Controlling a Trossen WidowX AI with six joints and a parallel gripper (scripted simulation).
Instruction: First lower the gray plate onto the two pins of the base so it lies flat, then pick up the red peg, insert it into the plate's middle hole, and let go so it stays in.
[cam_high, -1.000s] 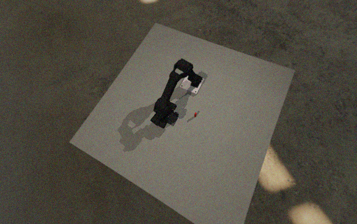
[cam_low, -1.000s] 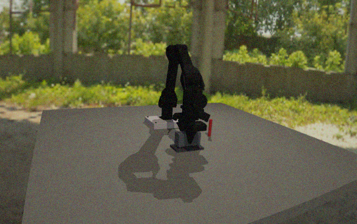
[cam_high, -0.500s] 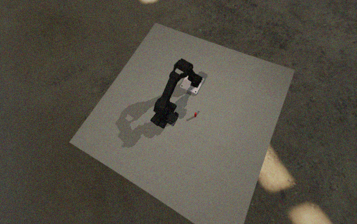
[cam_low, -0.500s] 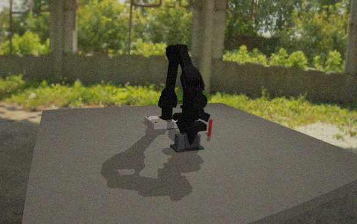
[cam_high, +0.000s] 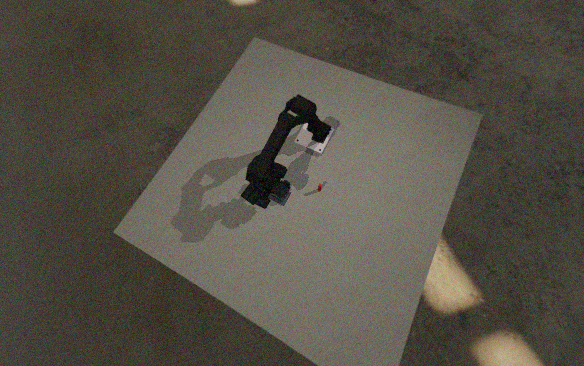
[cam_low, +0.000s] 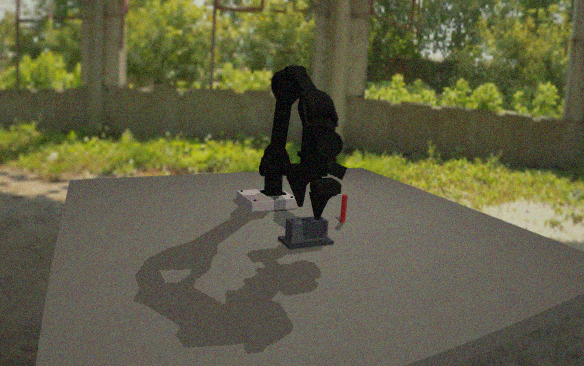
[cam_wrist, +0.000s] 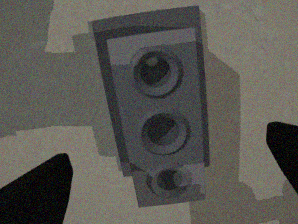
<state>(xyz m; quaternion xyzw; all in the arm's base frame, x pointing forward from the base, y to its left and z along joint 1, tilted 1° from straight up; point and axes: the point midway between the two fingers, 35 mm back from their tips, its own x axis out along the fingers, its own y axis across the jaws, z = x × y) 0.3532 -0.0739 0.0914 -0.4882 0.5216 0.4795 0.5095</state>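
The gray plate (cam_low: 296, 230) (cam_wrist: 131, 112) is a thick block resting on the dark base (cam_low: 306, 244) (cam_wrist: 150, 19), with no clear gap between them in the exterior view. The wrist view shows three round holes in a row. Something pale shows in the far hole, perhaps a pin top; the middle hole looks empty. My gripper (cam_low: 309, 211) (cam_wrist: 169, 148) is open and empty, its fingers wide apart just above the plate, one toward each side. The red peg (cam_high: 320, 187) (cam_low: 343, 208) stands upright apart from the plate, to its right in the exterior view.
The arm's white mounting block (cam_high: 302, 137) (cam_low: 260, 201) stands behind the plate in the exterior view. The arm reaches over from it. Its shadow falls across the table (cam_high: 350, 250) (cam_low: 400, 280). In the top view the arm hides the fingertips.
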